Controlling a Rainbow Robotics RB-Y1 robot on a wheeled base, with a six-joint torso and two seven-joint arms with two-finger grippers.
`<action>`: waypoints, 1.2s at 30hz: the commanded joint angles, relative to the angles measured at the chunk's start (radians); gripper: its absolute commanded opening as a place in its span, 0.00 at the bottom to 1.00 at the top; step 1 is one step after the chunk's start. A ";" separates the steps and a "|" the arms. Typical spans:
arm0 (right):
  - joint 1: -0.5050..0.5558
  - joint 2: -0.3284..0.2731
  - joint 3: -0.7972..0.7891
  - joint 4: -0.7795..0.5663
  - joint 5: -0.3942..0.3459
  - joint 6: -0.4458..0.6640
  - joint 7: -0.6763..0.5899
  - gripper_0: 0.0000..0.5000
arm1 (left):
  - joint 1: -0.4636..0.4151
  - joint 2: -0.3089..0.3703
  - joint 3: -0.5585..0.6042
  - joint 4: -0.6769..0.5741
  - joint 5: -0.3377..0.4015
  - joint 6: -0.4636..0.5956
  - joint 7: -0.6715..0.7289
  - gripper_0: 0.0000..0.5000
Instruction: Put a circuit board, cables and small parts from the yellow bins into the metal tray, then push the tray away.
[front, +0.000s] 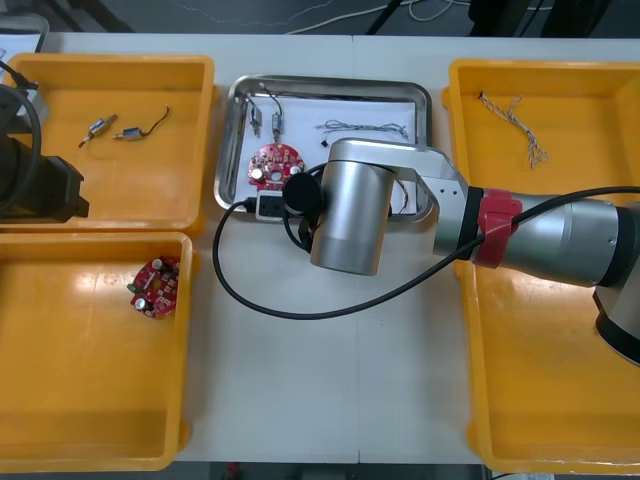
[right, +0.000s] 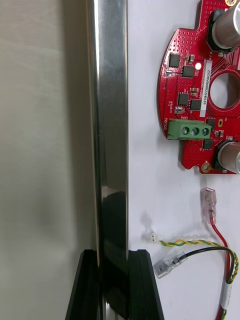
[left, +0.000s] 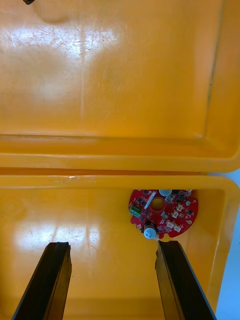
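Observation:
The metal tray (front: 420, 95) lies between the bins, white inside. It holds a round red circuit board (front: 272, 165), thin cables (front: 365, 127) and small metal parts (front: 265, 115). My right arm reaches across its near edge. In the right wrist view my right gripper (right: 112, 255) is shut on the tray's shiny rim (right: 110, 125), one finger on each side. Just inside the rim lie the circuit board (right: 200, 100) and red, yellow and black cables (right: 200, 245). My left gripper (left: 112, 245) hangs open above the left bins, short of another circuit board (left: 163, 212).
The far left bin (front: 190, 130) holds small metal parts (front: 100, 127). The near left bin (front: 60, 400) holds a red circuit board (front: 154, 287). A twisted cable (front: 515, 125) lies in the far right bin (front: 600, 110). My left arm (front: 35, 170) sits at the left edge.

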 joint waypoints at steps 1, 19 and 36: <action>-0.055 0.008 -0.028 0.048 -0.007 -0.042 0.061 0.00 | 0.014 0.031 0.025 -0.029 -0.007 -0.011 -0.046 1.00; -0.094 0.008 -0.028 0.190 -0.006 -0.225 0.162 0.00 | 0.014 0.031 0.025 -0.029 -0.007 -0.011 -0.046 1.00; -0.122 0.008 -0.028 0.289 0.002 -0.355 0.217 0.00 | 0.014 0.031 0.025 -0.029 -0.007 -0.011 -0.046 1.00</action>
